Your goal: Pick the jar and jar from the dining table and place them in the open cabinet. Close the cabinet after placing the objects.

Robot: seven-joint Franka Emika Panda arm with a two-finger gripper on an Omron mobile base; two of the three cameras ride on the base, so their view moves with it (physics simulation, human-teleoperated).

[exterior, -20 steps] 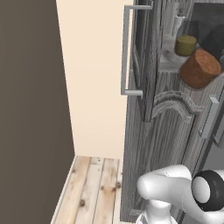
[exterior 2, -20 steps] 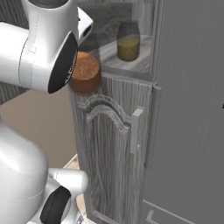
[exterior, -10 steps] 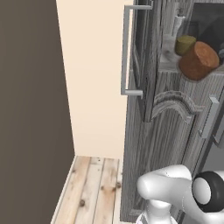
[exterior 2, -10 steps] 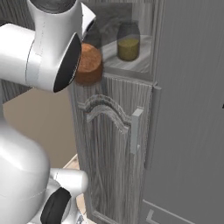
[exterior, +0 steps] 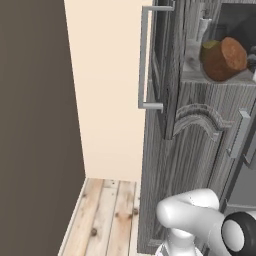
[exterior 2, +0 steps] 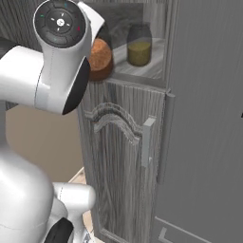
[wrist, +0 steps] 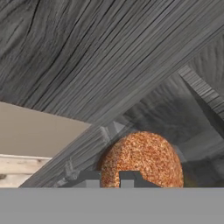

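Note:
My gripper (wrist: 109, 180) is shut on the reddish-brown jar (wrist: 142, 159), which is held tilted in the air at the front edge of the cabinet shelf (exterior: 225, 59) (exterior 2: 100, 59). The olive-yellow jar (exterior 2: 139, 46) stands upright on the same shelf, deeper in and just behind the held jar (exterior: 209, 47). The dark grey cabinet (exterior: 200, 150) has its upper door (exterior: 162, 65) swung open, and the door's silver bar handle (exterior: 143, 55) faces left. My arm (exterior 2: 61, 52) hides the gripper in the right base view. The dining table is out of view.
Below the shelf is a closed arched-panel door (exterior 2: 118, 156) with a short handle (exterior 2: 147, 142). A tall flat grey panel (exterior 2: 209, 118) stands to the right. A cream wall (exterior: 105, 100) and wooden floor (exterior: 105, 220) lie left of the cabinet.
The reddish-brown jar has moved up and further in towards the shelf, closer to the olive-yellow jar. My arm has followed it. The cabinet door has not moved.

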